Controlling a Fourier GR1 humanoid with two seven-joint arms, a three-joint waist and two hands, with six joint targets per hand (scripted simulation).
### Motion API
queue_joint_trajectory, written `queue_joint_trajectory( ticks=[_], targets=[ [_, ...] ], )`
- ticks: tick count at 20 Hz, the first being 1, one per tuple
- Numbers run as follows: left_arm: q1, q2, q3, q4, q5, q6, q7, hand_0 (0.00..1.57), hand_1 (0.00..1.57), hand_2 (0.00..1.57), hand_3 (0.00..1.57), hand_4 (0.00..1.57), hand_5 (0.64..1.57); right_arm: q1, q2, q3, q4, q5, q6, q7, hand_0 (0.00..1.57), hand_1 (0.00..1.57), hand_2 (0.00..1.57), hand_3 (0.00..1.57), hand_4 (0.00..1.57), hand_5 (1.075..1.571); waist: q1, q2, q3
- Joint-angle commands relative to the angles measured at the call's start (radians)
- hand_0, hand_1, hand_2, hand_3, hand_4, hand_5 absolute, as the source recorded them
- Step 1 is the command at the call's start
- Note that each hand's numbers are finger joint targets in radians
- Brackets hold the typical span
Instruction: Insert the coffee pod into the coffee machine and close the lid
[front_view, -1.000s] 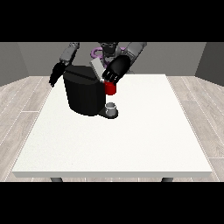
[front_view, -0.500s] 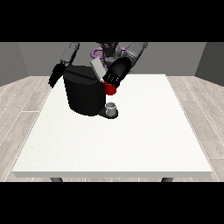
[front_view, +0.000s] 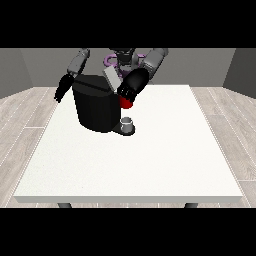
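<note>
The black coffee machine (front_view: 97, 107) stands at the table's back left. Its grey lid (front_view: 112, 78) is tilted up over the top. The hand at the view's right (front_view: 132, 87) hovers at the machine's upper right corner, just beside the lid and directly above a red thing at the machine (front_view: 126, 103). That hand's fingers reach down over the red thing. A small grey thing (front_view: 128, 124) sits on the machine's base below the red thing. The hand at the view's left (front_view: 62, 91) hangs behind the machine's left side, fingers straight down and holding nothing.
The white table (front_view: 150, 160) stretches wide towards the camera and to the right of the machine. The robot's torso (front_view: 122, 57) stands behind the far edge.
The hand at the view's right has shifted slightly right and down, staying by the machine's top. The other hand has barely moved.
</note>
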Motion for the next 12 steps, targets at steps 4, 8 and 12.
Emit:
queue_joint_trajectory(
  ticks=[4,8,12],
  targets=[
    [0.016,0.035,0.029,0.034,-0.002,0.059,-0.06,1.24,1.24,1.2,0.97,0.0,1.571,0.009,0.006,0.034,-0.066,0.005,0.02,0.066,0.0,0.0,0.0,0.0,0.07,1.571,-0.046,-0.002,-0.0009],
    [-0.009,0.047,0.027,0.015,-0.005,0.048,-0.082,1.27,1.27,1.24,0.97,0.0,1.571,0.046,0.023,0.037,-0.031,0.032,-0.021,-0.02,0.0,0.0,0.0,0.0,0.22,1.571,-0.035,0.024,-0.0004],
    [-0.015,0.044,-0.003,0.004,-0.051,0.111,-0.092,1.09,1.09,1.07,0.8,0.0,1.571,-0.04,0.005,0.02,-0.034,0.029,-0.019,0.024,0.0,0.0,0.0,0.0,0.16,1.571,-0.028,0.074,-0.0005]
  ],
)
